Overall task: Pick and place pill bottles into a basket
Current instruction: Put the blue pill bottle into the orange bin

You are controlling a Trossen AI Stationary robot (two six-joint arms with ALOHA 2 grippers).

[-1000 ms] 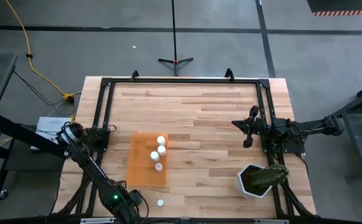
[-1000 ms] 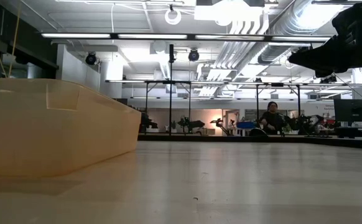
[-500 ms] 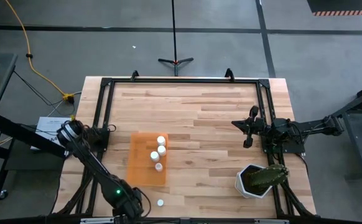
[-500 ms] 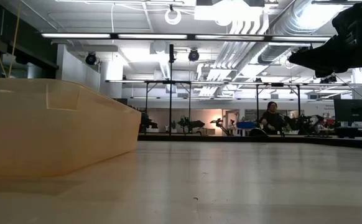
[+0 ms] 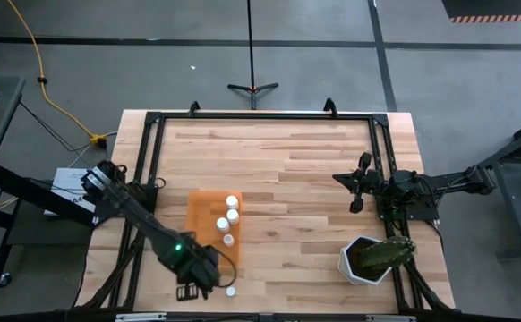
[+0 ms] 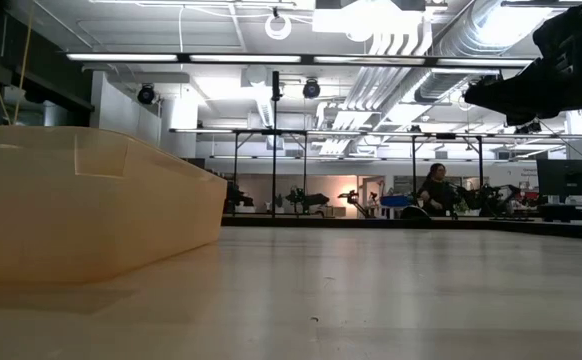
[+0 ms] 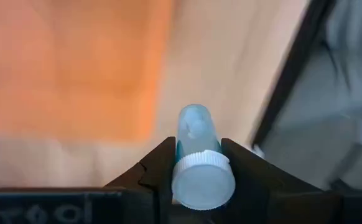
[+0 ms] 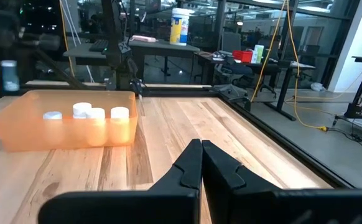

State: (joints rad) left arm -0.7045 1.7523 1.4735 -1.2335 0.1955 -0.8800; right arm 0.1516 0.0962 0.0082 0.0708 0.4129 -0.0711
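The orange tray [image 5: 209,234] lies left of the table's middle and holds several white pill bottles [image 5: 232,215]; it also shows in the right wrist view [image 8: 63,134] and the low view [image 6: 81,200]. One more bottle [image 5: 231,292] stands on the wood near the near edge. My left gripper [image 5: 207,273] is just off the tray's near edge, shut on a pill bottle [image 7: 196,143]; the gripper hides this bottle in the high view. My right gripper [image 5: 357,190] is shut and empty, raised at the table's right side. My left gripper pinches the pill bottle between its two fingers [image 7: 159,165], on the body just under the cap [image 7: 193,149]. The bottle lies along the fingers, its cap [image 7: 203,180] toward the wrist and its base pointing away. The right wrist view shows it lifted clear of the table [image 8: 9,74].
A white hexagonal pot with a green plant [image 5: 372,258] stands at the near right corner. A black metal frame [image 5: 260,116] runs around the table's edges. Bare wood [image 5: 296,215] lies between the tray and my right arm.
My left gripper has moved from the table's near edge toward the far edge and a little rightward, up to the tray's near end. The loose bottle on the wood has stayed where it was. My right arm has kept still.
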